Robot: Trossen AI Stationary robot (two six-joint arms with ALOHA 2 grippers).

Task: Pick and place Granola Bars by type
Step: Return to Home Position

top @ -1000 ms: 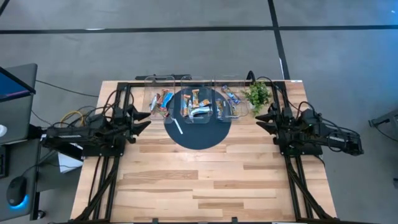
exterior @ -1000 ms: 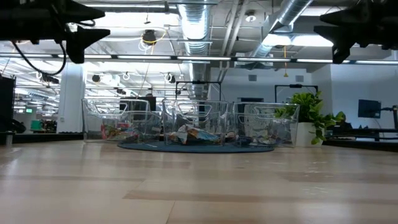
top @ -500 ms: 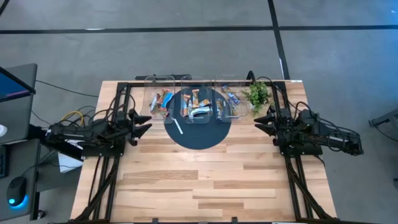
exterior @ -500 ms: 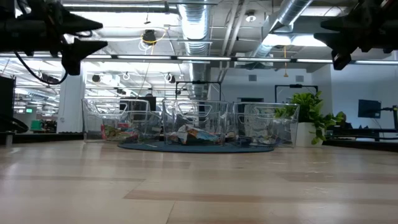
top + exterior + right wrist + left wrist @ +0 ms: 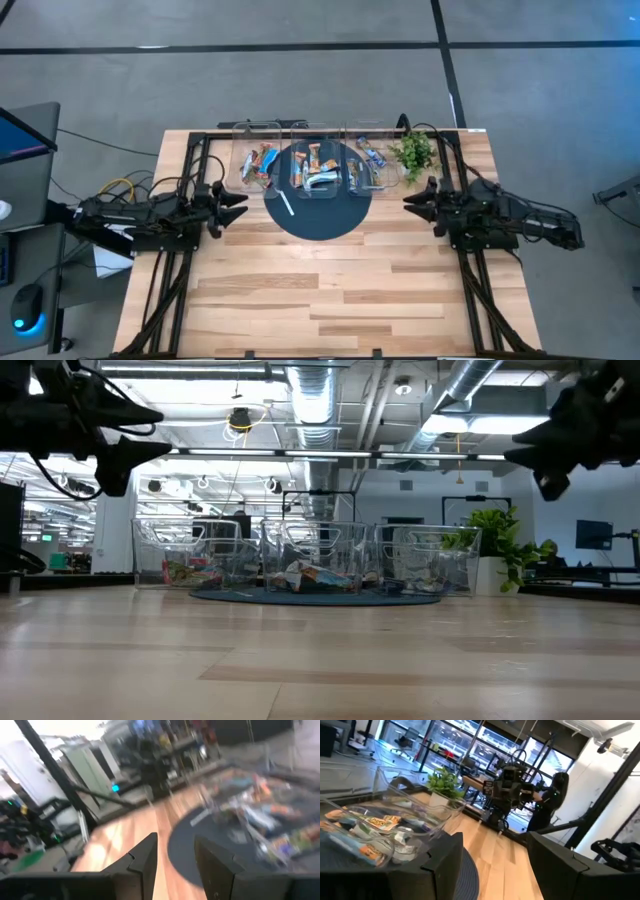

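High view: the Granola Bars (image 5: 318, 170) all lie in three clear bins (image 5: 258, 125) set in a row along the far edge of the round dark mat (image 5: 318, 215) on the counter (image 5: 330, 290) – red-orange and blue ones in the bin at the mat's left, orange and blue-white in the bin over the mat's middle, blue-white in the bin at its right. A thin white stick (image 5: 287, 204) lies on the mat's left part; a small plant (image 5: 413, 150) stands just right of the bins, off the mat. Left end effector (image 5: 236, 199) hangs just off the mat's left rim, fingers spread, holding nothing; right end effector (image 5: 411, 200) hangs off the mat's right rim w/ fingers likewise apart and empty. Low view: both arms show high up, left and right of the mat, well above the counter; bins w/ bars sit on the mat, plant to its right. Left wrist view: own two fingers parted, a bin w/ wrapped bars close by at the mat's edge, plant behind it, and a person (image 5: 552, 795) in the room beyond. Right wrist view: blurred – fingers parted, mat and bars beyond them.
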